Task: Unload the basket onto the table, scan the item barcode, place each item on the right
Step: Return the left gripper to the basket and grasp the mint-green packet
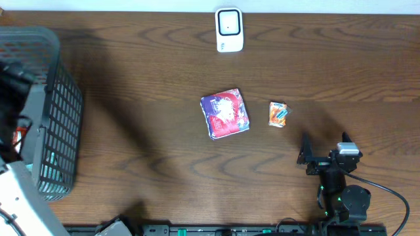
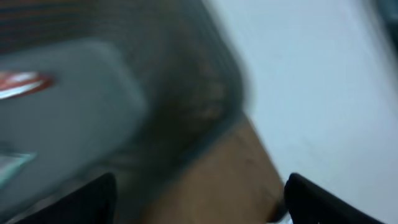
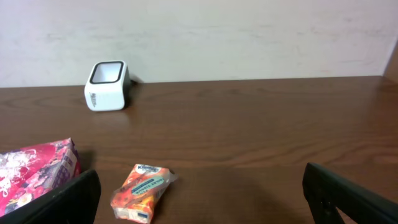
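A white barcode scanner [image 1: 229, 29] stands at the far middle of the table, also seen at the back in the right wrist view [image 3: 107, 78]. A pink and purple packet [image 1: 225, 113] lies flat mid-table, with a small orange tissue pack [image 1: 278, 114] to its right. My right gripper [image 1: 325, 145] hovers open near the front right. The tissue pack [image 3: 142, 193] lies ahead of its left finger and is not touched. My left gripper [image 2: 199, 202] is open and empty above the basket. Its view is blurred.
A dark mesh basket [image 1: 62, 111] stands at the left edge, with my left arm [image 1: 14, 78] over it. In the left wrist view the basket wall [image 2: 186, 93] is close, with a red packet on the grey floor inside. A cable [image 1: 394, 193] trails from the right arm.
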Controlling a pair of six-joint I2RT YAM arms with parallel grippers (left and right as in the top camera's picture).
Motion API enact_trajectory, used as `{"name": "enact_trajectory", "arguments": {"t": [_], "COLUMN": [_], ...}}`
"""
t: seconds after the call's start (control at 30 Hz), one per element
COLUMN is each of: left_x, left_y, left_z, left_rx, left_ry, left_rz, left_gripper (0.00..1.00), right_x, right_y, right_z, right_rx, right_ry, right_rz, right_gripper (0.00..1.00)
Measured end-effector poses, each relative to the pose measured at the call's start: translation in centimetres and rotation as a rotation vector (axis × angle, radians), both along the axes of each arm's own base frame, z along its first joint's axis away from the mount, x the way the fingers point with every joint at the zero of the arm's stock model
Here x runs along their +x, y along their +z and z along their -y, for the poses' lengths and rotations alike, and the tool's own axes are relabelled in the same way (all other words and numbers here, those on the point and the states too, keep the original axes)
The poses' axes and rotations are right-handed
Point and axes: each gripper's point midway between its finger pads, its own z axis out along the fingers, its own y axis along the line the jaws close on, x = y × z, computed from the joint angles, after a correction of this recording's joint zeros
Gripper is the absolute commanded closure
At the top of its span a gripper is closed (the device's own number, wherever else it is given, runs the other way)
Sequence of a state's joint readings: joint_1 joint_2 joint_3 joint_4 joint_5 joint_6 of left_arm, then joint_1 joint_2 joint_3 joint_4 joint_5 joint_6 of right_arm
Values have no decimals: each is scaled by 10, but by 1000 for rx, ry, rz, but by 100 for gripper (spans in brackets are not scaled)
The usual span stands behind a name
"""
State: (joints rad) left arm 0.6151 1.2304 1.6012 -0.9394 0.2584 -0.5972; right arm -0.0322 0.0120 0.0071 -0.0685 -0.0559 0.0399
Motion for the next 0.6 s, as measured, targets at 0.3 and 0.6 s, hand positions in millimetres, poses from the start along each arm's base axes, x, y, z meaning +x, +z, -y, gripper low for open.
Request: {"name": "enact_trajectory", "arguments": {"t": [0.3, 0.6], "left_x": [-38, -46], "left_y": [-72, -130], "left_z": [-56, -80], "left_rx": [-201, -285], "left_ry": [232, 350], "left_rz": [-238, -448], "left_gripper": [14, 14], "right_x": [0, 0], "right_y": [0, 0], "right_z": [0, 0], "right_rx": [0, 0], "right_ry": [0, 0], "right_rz": [0, 0], "right_gripper": [1, 1]}}
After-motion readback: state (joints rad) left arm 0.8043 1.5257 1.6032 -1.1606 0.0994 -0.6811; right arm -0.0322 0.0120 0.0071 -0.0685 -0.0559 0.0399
